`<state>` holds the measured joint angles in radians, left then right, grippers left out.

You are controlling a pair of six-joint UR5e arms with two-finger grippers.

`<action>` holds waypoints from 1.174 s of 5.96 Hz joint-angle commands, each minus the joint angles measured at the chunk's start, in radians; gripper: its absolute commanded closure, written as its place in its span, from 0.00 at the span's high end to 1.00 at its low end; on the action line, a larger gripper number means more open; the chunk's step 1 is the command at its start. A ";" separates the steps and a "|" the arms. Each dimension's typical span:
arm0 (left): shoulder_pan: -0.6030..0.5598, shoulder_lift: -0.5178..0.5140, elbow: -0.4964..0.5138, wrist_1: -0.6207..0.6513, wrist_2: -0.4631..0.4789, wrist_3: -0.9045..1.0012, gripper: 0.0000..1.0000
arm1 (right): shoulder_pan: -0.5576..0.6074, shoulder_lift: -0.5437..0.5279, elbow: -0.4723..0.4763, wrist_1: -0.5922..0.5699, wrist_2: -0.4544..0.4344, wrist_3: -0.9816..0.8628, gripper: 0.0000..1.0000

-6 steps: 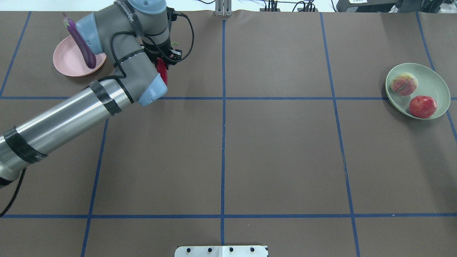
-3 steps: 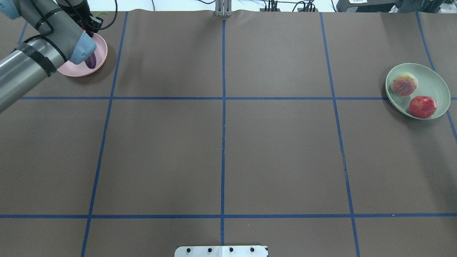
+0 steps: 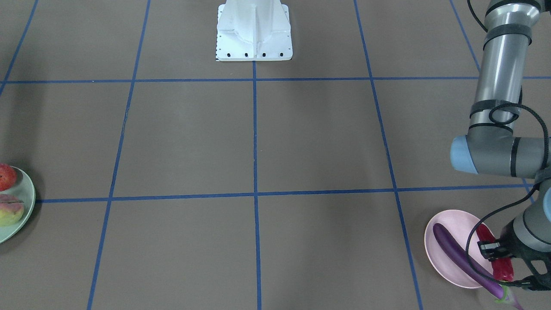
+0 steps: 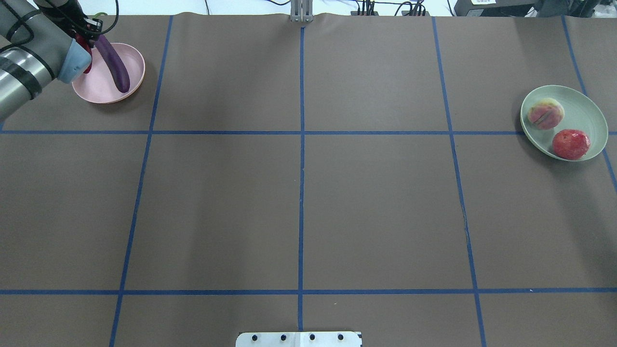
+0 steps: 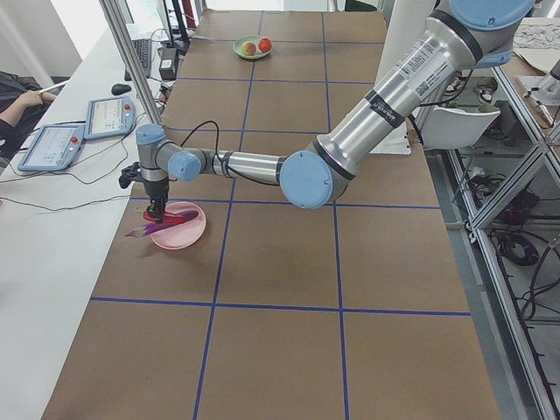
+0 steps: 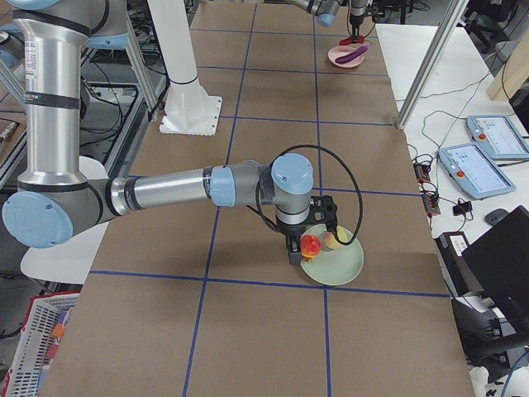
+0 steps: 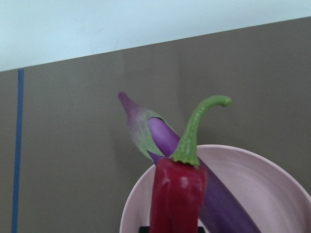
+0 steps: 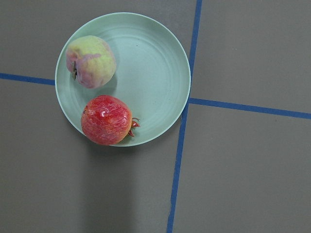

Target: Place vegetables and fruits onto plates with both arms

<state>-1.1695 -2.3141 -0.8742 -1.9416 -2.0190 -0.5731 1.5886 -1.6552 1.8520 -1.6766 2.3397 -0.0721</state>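
Far right: mint green plate point(image 4: 584, 110) carrying peach point(image 4: 545, 113) and orange-red fruit point(image 4: 570, 144); fruits done. Right gripper point(image 6: 293, 252) hangs just above them, open.
Far left: pink plate point(image 4: 103, 91), eggplant point(image 4: 114, 67) lying across it, cap past the far rim. Left gripper point(image 3: 497, 254) clamped on red chili pepper point(image 7: 177, 194). A second ago it was right of the plate, now over its left rim; only release remains. Left arm point(image 4: 21, 72) stretched far out, wrist pointing down

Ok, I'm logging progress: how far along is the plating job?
Done: peach and red fruit lie on the green plate, eggplant on the pink plate. In hand: left gripper grips the chili pepper over that plate. Left: release it there.
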 commanded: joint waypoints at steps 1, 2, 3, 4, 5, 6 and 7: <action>-0.001 0.053 -0.021 -0.085 -0.050 -0.053 1.00 | -0.001 0.002 0.001 0.000 0.001 0.000 1.00; 0.001 0.088 -0.060 -0.086 -0.096 -0.051 1.00 | -0.002 0.002 0.001 0.000 0.001 0.000 1.00; -0.002 0.088 -0.090 -0.073 -0.115 -0.050 1.00 | -0.003 0.002 0.001 0.000 0.000 0.000 1.00; -0.019 0.087 -0.115 -0.069 -0.191 -0.039 1.00 | -0.010 0.008 0.000 0.000 0.000 0.001 1.00; -0.071 0.119 -0.176 -0.071 -0.283 0.005 1.00 | -0.019 0.023 -0.007 -0.003 -0.003 0.003 1.00; -0.147 0.207 -0.245 -0.066 -0.356 0.163 1.00 | -0.025 0.025 -0.008 -0.002 -0.003 0.003 1.00; -0.212 0.231 -0.261 -0.015 -0.380 0.337 1.00 | -0.030 0.028 -0.008 -0.002 -0.003 0.005 1.00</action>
<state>-1.3179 -2.1208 -1.1051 -1.9921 -2.3602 -0.3905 1.5637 -1.6311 1.8447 -1.6784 2.3365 -0.0687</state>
